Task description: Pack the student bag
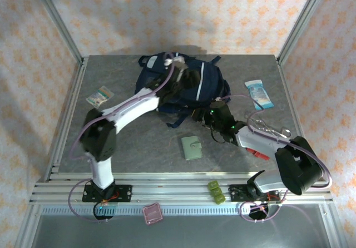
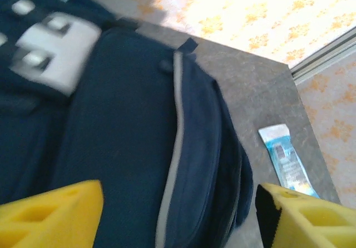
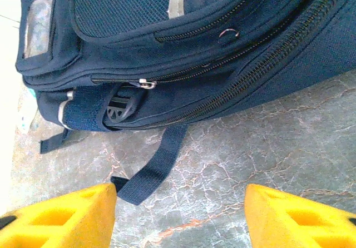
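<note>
The student bag (image 1: 203, 84), a navy backpack with white stripe trim and grey patches, lies at the back middle of the table. My left gripper (image 1: 179, 74) hovers over its top, open, its yellow fingers (image 2: 50, 214) spread wide above the navy fabric (image 2: 122, 148) with nothing between them. My right gripper (image 1: 212, 114) is low at the bag's near right edge, also open. In the right wrist view the bag's zippered side (image 3: 183, 48) is just ahead, and a loose dark strap (image 3: 153, 170) lies on the table close to the left finger (image 3: 61, 217).
A green wallet (image 1: 192, 148) lies in front of the bag. A blue-and-white packet (image 1: 259, 94) is at the right, a small packet (image 1: 99, 96) at the left. Keys (image 1: 275, 131) and a red item (image 1: 257, 149) sit under the right arm. A green piece (image 1: 216, 192) and a pink piece (image 1: 152, 213) rest on the near rail.
</note>
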You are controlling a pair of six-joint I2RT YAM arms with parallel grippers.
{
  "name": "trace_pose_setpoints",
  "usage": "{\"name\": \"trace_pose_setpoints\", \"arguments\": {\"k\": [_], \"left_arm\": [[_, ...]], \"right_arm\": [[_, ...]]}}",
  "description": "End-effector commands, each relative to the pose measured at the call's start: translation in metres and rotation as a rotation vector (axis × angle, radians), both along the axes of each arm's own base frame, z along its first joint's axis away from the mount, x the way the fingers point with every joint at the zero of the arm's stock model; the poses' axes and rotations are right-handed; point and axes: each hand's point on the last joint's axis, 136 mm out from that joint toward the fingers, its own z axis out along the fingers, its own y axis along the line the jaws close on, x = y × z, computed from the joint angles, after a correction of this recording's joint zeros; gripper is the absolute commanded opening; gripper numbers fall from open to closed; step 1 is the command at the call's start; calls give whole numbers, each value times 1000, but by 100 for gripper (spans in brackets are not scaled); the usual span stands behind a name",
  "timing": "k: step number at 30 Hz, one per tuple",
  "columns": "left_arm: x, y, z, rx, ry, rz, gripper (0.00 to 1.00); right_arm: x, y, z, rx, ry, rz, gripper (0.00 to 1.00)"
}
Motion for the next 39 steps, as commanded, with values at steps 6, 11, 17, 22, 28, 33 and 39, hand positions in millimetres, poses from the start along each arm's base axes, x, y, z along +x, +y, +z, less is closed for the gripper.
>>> {"name": "trace_pose_setpoints", "arguments": {"k": [6,11,17,22,28,33,39], "left_arm": [[-19,76,-38,-263,-22,134,82],[-10,72,-59,-333,4,122,83],[-5,66,-85,-378,70,135,84],[-9,65,-103,-415,117,154,85],[-26,67,-113,-429,146,175,85],[-36,67,-121,-442,160,176,86],[-20,58,-120,-429,159,164,86]], "right_arm": [[15,10,15,-18,-47,17,62],[11,4,12,-20,-43,-2,62],[3,-7,8,-31,-42,-29,62],[3,-8,8,-33,-45,-32,62],[4,-5,5,-25,-40,-25,62],[4,-3,0,-25,-32,-18,62],[4,-2,2,-20,-31,-15,62]]}}
